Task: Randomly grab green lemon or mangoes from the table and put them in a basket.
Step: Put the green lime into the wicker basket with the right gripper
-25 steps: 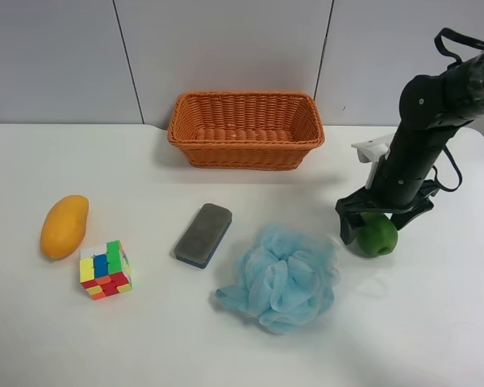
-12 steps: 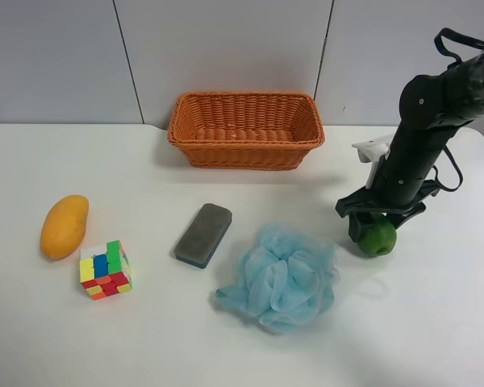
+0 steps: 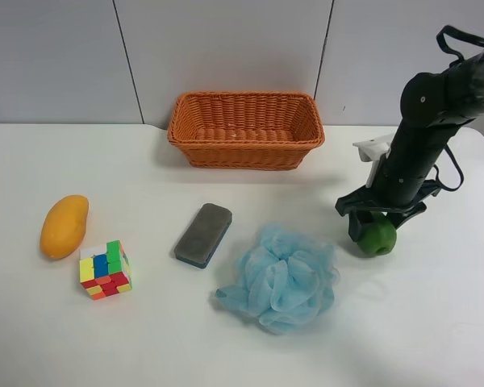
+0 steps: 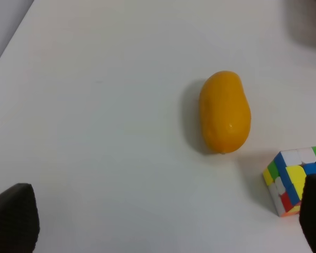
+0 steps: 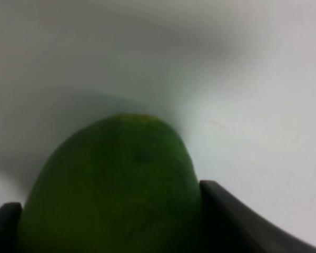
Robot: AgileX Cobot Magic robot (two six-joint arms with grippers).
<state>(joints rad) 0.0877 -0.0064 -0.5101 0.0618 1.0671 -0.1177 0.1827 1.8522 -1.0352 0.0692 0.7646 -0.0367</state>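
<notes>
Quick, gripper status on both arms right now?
Left gripper: open, holding nothing.
Right gripper: closed on the small glossy round green lemon.

A rough, orange-brown woven wicker basket (image 3: 246, 129) stands on a smooth, matt white table (image 3: 436, 322). The green lemon (image 3: 377, 239) has a glossy rind and the mango (image 3: 64, 226) a smooth, satiny skin. The bath puff (image 3: 282, 276) is gathered blue mesh. The board eraser (image 3: 203, 234) looks grey and felted, and the puzzle cube (image 3: 105, 268) shiny plastic.
</notes>
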